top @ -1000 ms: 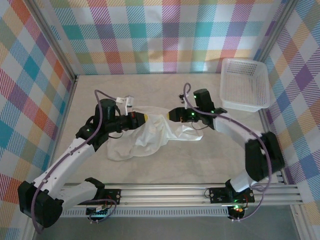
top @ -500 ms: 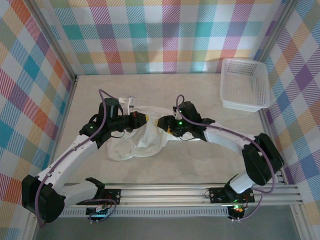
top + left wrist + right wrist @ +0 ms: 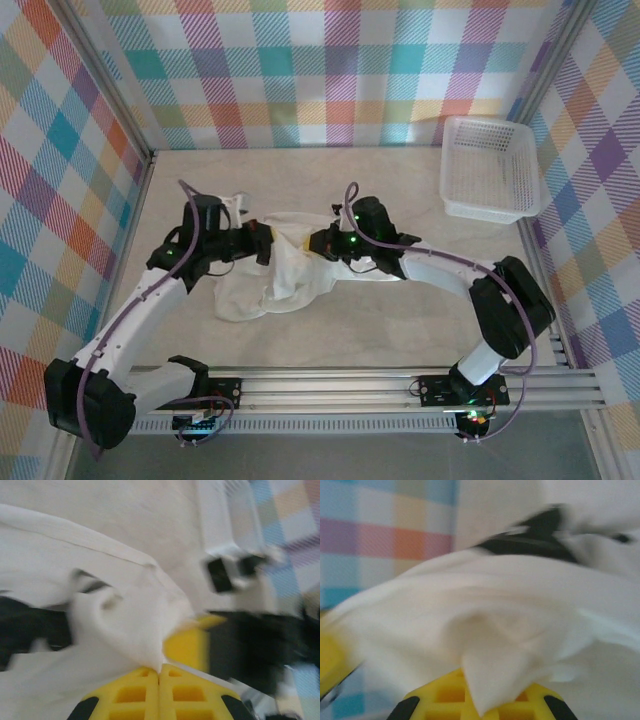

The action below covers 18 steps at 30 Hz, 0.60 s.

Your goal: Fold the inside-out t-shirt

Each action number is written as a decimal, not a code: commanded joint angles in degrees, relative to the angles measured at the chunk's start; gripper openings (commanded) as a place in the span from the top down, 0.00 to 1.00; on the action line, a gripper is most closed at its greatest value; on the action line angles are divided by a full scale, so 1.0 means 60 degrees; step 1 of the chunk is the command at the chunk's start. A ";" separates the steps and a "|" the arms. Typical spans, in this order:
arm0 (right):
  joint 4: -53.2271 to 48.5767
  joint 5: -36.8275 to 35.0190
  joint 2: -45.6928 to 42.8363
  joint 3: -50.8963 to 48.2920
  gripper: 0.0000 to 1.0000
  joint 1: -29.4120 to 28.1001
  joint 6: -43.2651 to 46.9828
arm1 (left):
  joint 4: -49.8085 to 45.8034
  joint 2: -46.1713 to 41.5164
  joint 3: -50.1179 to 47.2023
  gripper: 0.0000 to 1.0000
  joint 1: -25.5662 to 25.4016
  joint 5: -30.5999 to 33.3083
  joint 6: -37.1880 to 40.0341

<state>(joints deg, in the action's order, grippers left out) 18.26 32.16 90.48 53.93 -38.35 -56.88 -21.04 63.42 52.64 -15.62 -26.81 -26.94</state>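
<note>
Sliding left, the right end effector (image 3: 320, 243) now sits beside the left end effector (image 3: 266, 244), both clamped on the t-shirt (image 3: 272, 290). It looks like they're unbunching it; next, the left gripper lets go of it.

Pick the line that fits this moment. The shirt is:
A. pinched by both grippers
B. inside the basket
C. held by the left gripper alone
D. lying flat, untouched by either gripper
A: the left gripper and the right gripper are each shut on a fold of the shirt at mid-table, with the basket standing apart at the far right.
</note>
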 commanded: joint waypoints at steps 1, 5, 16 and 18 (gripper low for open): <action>0.4854 0.2916 -0.0738 -0.0362 1.00 0.0420 -0.0488 | -0.0330 0.0664 -0.0738 1.00 0.1003 -0.0167 0.0467; 0.7370 0.3824 -0.0621 -0.0625 1.00 0.0809 -0.1670 | 0.1790 0.1264 -0.1565 1.00 0.1209 -0.1786 -0.0380; 0.7884 0.4875 0.0654 -0.0420 1.00 0.1162 -0.2987 | -0.0542 -0.1341 -0.0718 0.52 0.1046 -0.1384 0.0758; 0.7089 0.4922 0.0494 -0.0363 1.00 0.1162 -0.2412 | -0.0787 -0.1133 -0.0351 0.50 0.0571 -0.1418 0.0770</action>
<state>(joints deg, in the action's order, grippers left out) 61.98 58.37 94.65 50.00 -31.46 -73.95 -21.19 55.59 47.83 -9.65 -34.11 -24.43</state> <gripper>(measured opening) 0.053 0.492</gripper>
